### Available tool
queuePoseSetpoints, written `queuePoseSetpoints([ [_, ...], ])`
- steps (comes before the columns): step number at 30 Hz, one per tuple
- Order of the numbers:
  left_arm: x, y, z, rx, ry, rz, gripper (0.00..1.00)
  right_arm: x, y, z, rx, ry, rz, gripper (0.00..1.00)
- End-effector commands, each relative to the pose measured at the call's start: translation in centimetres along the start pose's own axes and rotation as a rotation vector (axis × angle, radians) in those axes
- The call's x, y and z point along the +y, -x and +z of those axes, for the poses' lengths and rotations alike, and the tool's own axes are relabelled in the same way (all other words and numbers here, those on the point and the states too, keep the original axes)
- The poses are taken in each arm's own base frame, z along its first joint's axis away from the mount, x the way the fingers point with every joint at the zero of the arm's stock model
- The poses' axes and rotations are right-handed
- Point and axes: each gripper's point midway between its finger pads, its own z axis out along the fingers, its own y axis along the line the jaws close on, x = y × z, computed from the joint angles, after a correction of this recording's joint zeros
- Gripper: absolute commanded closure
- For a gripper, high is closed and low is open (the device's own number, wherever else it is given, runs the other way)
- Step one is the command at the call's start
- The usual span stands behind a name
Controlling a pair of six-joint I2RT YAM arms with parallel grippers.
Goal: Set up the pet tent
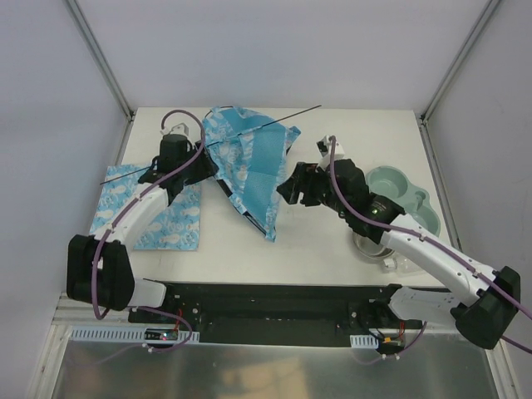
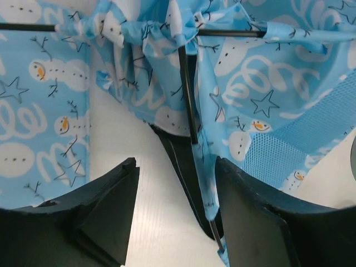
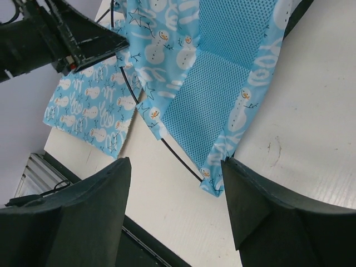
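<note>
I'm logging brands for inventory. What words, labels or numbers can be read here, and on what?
No text can be read anywhere.
The pet tent and the mat: only printed snowmen, stars and swirls, no lettering.
The green bowl: no label visible.
The circuit boards at the near edge: any markings are too small to read.

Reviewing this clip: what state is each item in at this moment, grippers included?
pet tent: collapsed, crumpled on the table, not standing.
poles: threaded through fabric sleeves, one end sticking out past the tent.
mat: lying flat, partly under the left arm.
green double bowl: upright on the table.
left gripper: open, sleeved pole beside one finger.
right gripper: open, holding nothing.
</note>
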Motion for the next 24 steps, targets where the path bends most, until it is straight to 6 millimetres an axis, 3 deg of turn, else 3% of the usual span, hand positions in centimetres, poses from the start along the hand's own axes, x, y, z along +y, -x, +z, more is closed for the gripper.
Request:
queuePoseSetpoints([
  [1, -2.5, 3.4, 1.7, -0.059, -0.093, -0.006, 0.47, 0.8, 2.2, -2.2, -0.048, 0.026, 0.008, 0.28],
  [3, -2.9, 3.7, 2.3, -0.048, -0.110, 0.023, 0.62, 0.7, 2.7, -3.0, -0.064, 0.020, 0.002, 0.28],
  [6, -4.7, 4.4, 2.0, -0.033, -0.191, 0.099, 0.98, 0.5, 3.4, -4.4, -0.073, 0.002, -0.007, 0.28],
  [9, -6.1, 4.4, 0.3, -0.003, -0.261, 0.191, 1.00, 0.5, 4.3, -6.1, -0.067, -0.007, -0.031, 0.27],
  [15, -8.6, 4.8, -5.2, -0.036, -0.416, 0.396, 1.00, 1.7, 6.3, -9.4, -0.057, 0.007, -0.114, 0.25],
  [20, -10.1, 5.2, -8.1, -0.096, -0.526, 0.586, 1.00, 2.6, 8.2, -11.7, -0.087, 0.018, -0.156, 0.27],
  [24, -11.6, 5.5, -9.5, -0.123, -0.621, 0.677, 1.00, 1.2, 7.1, -11.5, -0.043, -0.027, -0.207, 0.25],
])
